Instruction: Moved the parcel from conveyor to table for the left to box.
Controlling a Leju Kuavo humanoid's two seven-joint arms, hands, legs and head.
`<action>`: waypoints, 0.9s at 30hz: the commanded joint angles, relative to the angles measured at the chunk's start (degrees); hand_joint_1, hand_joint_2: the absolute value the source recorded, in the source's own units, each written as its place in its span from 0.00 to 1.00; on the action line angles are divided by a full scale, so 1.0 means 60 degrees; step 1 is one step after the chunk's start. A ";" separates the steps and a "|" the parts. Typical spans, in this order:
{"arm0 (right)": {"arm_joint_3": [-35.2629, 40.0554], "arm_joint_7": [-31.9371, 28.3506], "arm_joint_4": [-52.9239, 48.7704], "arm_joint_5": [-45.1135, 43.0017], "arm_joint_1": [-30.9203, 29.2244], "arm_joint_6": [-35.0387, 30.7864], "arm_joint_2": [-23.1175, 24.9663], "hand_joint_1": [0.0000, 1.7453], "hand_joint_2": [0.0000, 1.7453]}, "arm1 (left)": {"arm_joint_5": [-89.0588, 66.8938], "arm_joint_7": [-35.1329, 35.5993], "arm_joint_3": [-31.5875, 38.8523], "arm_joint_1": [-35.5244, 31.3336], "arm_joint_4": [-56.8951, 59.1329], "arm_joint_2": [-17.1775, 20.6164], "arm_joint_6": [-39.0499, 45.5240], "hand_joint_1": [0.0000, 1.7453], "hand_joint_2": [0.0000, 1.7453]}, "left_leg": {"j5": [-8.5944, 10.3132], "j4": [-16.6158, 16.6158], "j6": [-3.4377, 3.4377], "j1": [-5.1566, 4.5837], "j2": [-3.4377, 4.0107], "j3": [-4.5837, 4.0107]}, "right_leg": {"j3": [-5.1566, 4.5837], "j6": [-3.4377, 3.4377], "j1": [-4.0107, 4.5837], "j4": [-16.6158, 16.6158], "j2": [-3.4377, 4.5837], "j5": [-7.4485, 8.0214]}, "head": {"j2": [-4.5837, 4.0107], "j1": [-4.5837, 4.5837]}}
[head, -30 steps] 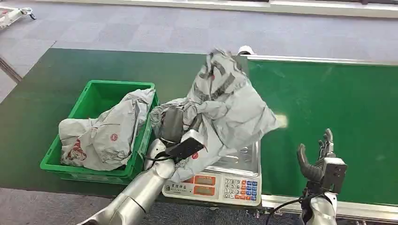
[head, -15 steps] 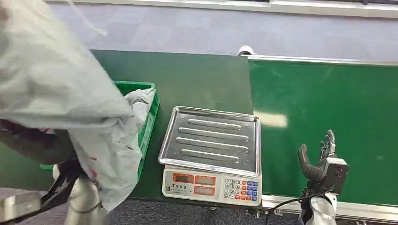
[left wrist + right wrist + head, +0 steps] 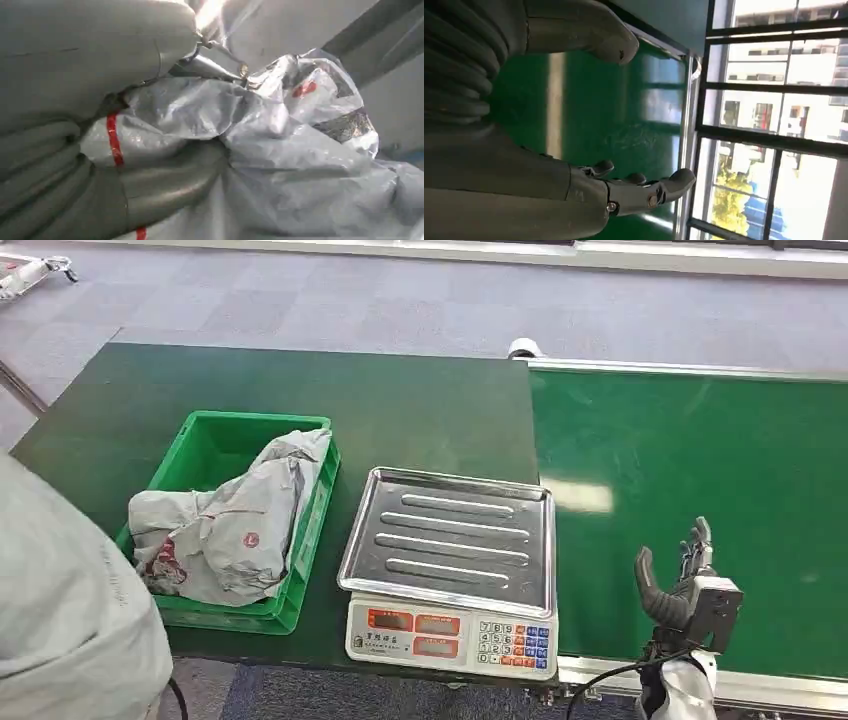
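Grey plastic parcel (image 3: 280,150) sits gripped in the left hand (image 3: 100,165), near the left edge, short of the green box (image 3: 205,445). Slick film could slip and drop outside the box; the right hand (image 3: 680,580) hovers empty, fingers spread, over the conveyor (image 3: 700,460).

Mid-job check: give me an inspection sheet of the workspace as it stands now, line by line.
Surface: dark green table on the left, brighter green conveyor on the right, its belt bare.
Job's things: grey parcel gripped by the left hand, seen large at the head view's lower left; green box already holds another grey bag.
Clutter: scale with a bare steel tray between box and conveyor.
Hands: left hand wrapped on the parcel; right hand holds nothing, fingers apart, over the conveyor's near edge.
Cables: black cable by the right wrist.
Surroundings: grey carpet tiles; windows past the conveyor.
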 commanded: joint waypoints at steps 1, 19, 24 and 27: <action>-0.0539 0.0032 -0.0635 0.0084 0.0737 -0.0253 0.0224 0.00 1.00 | -0.3950 0.0533 0.3615 -0.0346 0.5262 -0.0933 -0.0018 1.00 1.00 | 0.0000 -0.0038 -0.0003 -0.0009 0.0002 0.0065 | 0.0058 -0.0009 -0.0007 -0.0030 -0.0009 -0.0005 | 0.0000 0.0007; -0.0790 0.0032 0.0155 0.0456 0.0028 0.0318 -0.0043 0.00 1.00 | -0.9399 0.6958 0.3475 -0.2004 1.1138 0.0808 -0.3634 1.00 1.00 | 0.0014 -0.0023 -0.0021 0.0004 0.0053 0.0067 | 0.0041 -0.0030 0.0006 -0.0028 0.0043 0.0032 | 0.0000 -0.0015; -0.0655 0.0032 0.0365 0.0502 -0.0140 0.0356 -0.0090 0.00 1.00 | -0.9352 0.7108 0.3513 -0.1762 1.1366 0.1000 -0.4145 1.00 1.00 | 0.0007 -0.0028 -0.0025 0.0007 0.0061 0.0072 | 0.0045 -0.0033 0.0009 -0.0034 0.0046 0.0028 | 0.0000 -0.0015; -0.0631 0.0032 0.0334 0.0474 -0.0082 0.0326 -0.0103 0.00 1.00 | -0.9405 0.7108 0.3484 -0.1698 1.1406 0.1013 -0.4223 1.00 1.00 | 0.0005 -0.0034 -0.0024 0.0003 0.0077 0.0074 | 0.0046 -0.0032 0.0005 -0.0035 0.0064 0.0030 | 0.0000 -0.0011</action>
